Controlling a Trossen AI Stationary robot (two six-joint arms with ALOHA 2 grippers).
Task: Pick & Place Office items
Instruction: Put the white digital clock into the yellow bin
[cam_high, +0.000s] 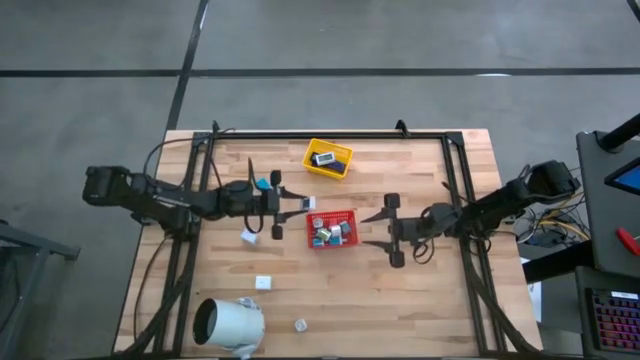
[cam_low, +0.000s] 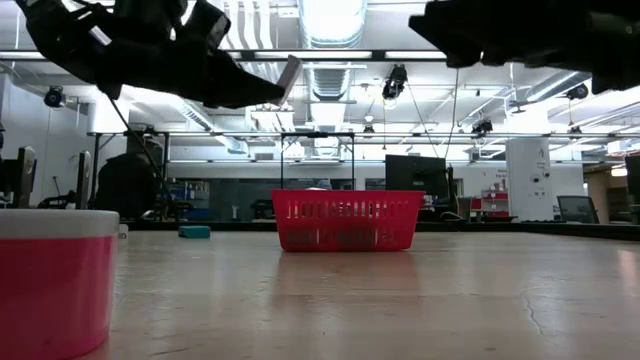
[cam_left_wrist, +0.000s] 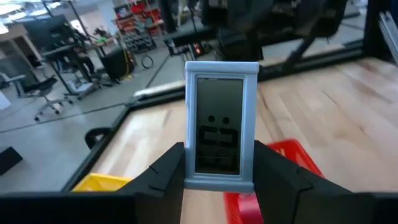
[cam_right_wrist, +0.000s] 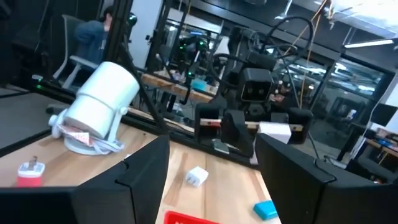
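Observation:
My left gripper (cam_high: 290, 204) hangs above the table just left of the red tray (cam_high: 333, 229), shut on a small pale blue office item with a dark screen (cam_left_wrist: 222, 124). My right gripper (cam_high: 372, 230) stands open on the tray's right side with nothing between its fingers (cam_right_wrist: 143, 171). Several small pieces lie in the red tray. The yellow tray (cam_high: 328, 157) at the far side holds a dark-screened piece. Loose pieces rest on the table: a teal one (cam_high: 263, 184), two white ones (cam_high: 249, 236) (cam_high: 263, 282), and a small one (cam_high: 300, 325). My left gripper pinches the pale blue item between its two fingers, on the two long side edges near one end (cam_left_wrist: 188, 171). The fingers lie nearly level and point toward the table's right. The item sticks out ahead of the fingertips, lifted clear of the table.
A large white cylinder (cam_high: 228, 325) lies on its side at the near left corner. Black frame rails (cam_high: 330, 135) run along the table's far, left and right edges. Bare wood lies near the front edge, right of the cylinder. A person sits beyond the table (cam_right_wrist: 93, 31).

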